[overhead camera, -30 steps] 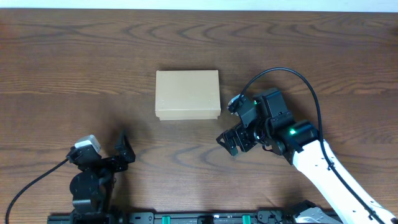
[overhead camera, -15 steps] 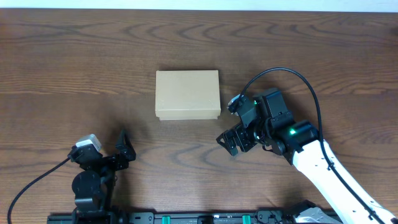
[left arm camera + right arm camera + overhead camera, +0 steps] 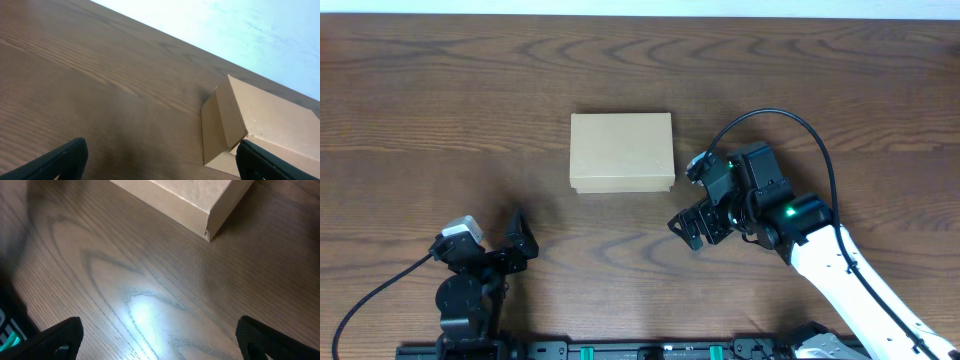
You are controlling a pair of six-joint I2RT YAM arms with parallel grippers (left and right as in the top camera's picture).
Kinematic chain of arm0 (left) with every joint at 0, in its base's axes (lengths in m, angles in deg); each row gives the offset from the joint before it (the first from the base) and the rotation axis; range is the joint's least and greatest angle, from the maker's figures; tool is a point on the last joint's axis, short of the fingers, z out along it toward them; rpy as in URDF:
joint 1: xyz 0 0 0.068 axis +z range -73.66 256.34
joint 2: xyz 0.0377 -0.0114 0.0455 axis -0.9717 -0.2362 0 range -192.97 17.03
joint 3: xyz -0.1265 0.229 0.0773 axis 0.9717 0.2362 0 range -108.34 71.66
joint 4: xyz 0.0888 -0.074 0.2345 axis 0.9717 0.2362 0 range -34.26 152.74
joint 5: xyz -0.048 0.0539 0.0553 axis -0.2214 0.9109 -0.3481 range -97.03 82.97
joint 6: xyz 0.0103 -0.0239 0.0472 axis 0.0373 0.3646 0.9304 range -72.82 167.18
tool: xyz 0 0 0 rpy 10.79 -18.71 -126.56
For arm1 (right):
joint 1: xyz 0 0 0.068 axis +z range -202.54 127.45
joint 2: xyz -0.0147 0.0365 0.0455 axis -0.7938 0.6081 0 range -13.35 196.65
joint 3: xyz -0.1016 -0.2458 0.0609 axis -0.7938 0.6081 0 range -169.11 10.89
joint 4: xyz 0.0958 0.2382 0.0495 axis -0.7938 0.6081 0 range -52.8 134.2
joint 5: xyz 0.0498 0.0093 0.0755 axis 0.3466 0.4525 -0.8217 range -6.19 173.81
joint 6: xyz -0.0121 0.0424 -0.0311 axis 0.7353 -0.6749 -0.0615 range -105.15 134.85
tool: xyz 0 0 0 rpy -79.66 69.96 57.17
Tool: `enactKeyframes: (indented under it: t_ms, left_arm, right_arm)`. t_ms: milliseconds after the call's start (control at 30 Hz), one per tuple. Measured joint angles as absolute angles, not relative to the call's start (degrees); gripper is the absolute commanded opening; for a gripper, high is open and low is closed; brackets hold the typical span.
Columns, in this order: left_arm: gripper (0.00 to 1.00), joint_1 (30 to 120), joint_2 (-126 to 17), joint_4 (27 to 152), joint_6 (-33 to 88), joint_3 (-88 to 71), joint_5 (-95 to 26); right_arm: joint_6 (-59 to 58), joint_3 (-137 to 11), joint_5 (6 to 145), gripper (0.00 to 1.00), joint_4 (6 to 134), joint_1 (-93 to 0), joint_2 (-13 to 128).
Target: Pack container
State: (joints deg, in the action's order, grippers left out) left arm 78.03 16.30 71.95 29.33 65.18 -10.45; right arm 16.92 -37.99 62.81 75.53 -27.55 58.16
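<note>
The container (image 3: 621,151) is a small tan cardboard box with its flap lid shut, lying flat on the wooden table near the middle. It also shows in the left wrist view (image 3: 255,127) and in the right wrist view (image 3: 185,195). My right gripper (image 3: 690,226) is open and empty, just right of and a little nearer than the box's front right corner; its fingertips frame bare table (image 3: 157,337). My left gripper (image 3: 517,240) is open and empty at the front left, well apart from the box; its fingertips show in the left wrist view (image 3: 160,160).
The brown wooden table (image 3: 440,110) spreads around the box. A pale wall (image 3: 260,30) lies beyond the table's far edge. A black cable (image 3: 790,125) loops over the right arm.
</note>
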Motion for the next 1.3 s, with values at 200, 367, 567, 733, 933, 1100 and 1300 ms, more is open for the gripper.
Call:
enactKeyframes:
  t_ms: [200,367,567,733,933,1100,1300]
  left_arm:
    - [0.95,78.0,16.3,71.9,29.3,65.2,-10.4]
    - [0.95,78.0,16.3,71.9,29.3,65.2,-10.4]
    - [0.95,78.0,16.3,71.9,29.3,65.2,-10.4]
    - [0.95,78.0,16.3,71.7,29.3,65.2,-10.4]
    - [0.95,78.0,16.3,71.8,29.2,65.2,-10.4]
    - [0.95,78.0,16.4,71.8,29.2,65.2,-10.4]
    - [0.95,78.0,16.4,71.7,29.2,65.2,-10.4]
  right_arm:
    - [16.9,-38.0,62.8,0.99,75.5,-27.5,58.2]
    - [16.9,-38.0,63.7,0.99,76.8,-27.5,57.9]
    - [16.9,-34.9,69.9,0.99,75.0,-26.6,48.4]
    - [18.0,-24.2,73.7,0.99,62.8,-21.8,31.8]
    - [17.4,-9.1,78.3,0.99,56.8,-19.0,11.5]
    - [12.4,-0.4,81.5,0.99,56.5,-18.5,-0.3]
    - [10.3,4.9,82.2,0.99,56.0,-18.0,-9.8]
